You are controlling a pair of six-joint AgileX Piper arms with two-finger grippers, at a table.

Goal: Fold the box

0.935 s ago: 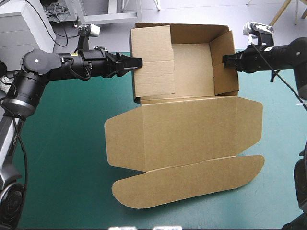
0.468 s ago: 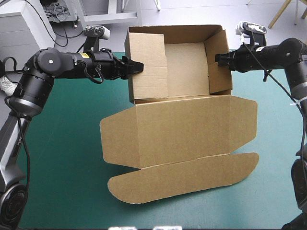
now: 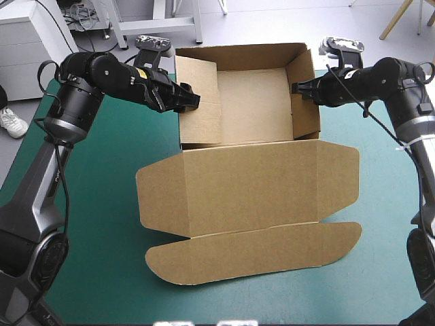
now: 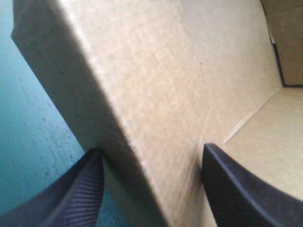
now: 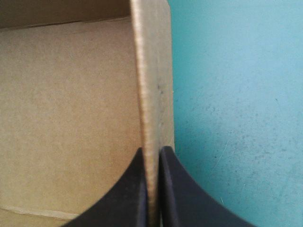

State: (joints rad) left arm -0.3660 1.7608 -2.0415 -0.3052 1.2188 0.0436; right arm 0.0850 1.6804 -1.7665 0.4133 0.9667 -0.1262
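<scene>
The box (image 3: 251, 102) sits at the far side of the table (image 3: 95, 204) — walls raised, lid (image 3: 251, 183) lying flat toward the near edge. The right gripper (image 3: 296, 88) pinches the right wall. The left gripper (image 3: 193, 100) stands spread astride the left wall, unclamped. Risk: the unheld left wall may spring outward — or a pull from the right arm may skew the tray.

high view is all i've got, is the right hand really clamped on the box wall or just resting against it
observer: Clamped. The right wrist view shows the right hand all but shut, with the box wall's edge between its fingers.
operator: and the left hand
observer: The left hand is open. Its fingers stand apart, one outside the left wall and one inside the box.
</scene>
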